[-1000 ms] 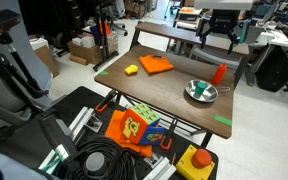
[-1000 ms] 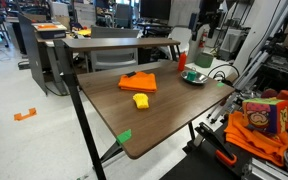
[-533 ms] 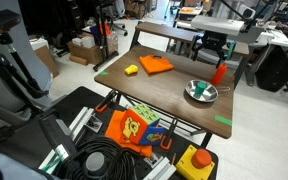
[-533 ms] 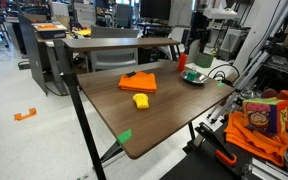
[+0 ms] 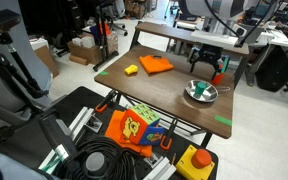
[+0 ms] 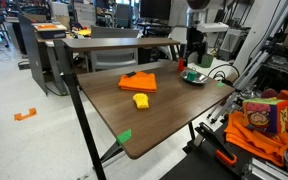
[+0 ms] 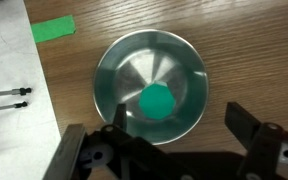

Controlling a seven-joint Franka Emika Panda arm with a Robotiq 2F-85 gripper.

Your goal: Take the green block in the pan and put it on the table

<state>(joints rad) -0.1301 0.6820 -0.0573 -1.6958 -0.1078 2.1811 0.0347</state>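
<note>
A round metal pan [image 7: 151, 60] sits on the wooden table [image 7: 234, 40] and holds a green block [image 7: 156, 101] near its middle. My gripper [image 7: 182, 125] is open and empty, hovering above the pan's near rim. One finger is over the pan's edge and the other is over bare wood. The pan shows in both exterior views [image 5: 200, 92] [image 6: 194, 78] at the table's far end. The gripper [image 5: 206, 68] [image 6: 192, 62] hangs a short way above it. The block shows as a green spot in the pan in an exterior view [image 6: 190, 74].
An orange cloth [image 5: 155, 65] [image 6: 138, 81] and a yellow block [image 5: 131, 69] [image 6: 141, 100] lie on the table away from the pan. A red object [image 6: 181, 62] stands beside the pan. Green tape marks [image 7: 52, 29] [image 5: 224, 121] are on the tabletop. White floor shows past the table's edge on the pan's side.
The arm has come down and moved over the pan; the gripper now hangs close above it. The pan and block have not moved.
</note>
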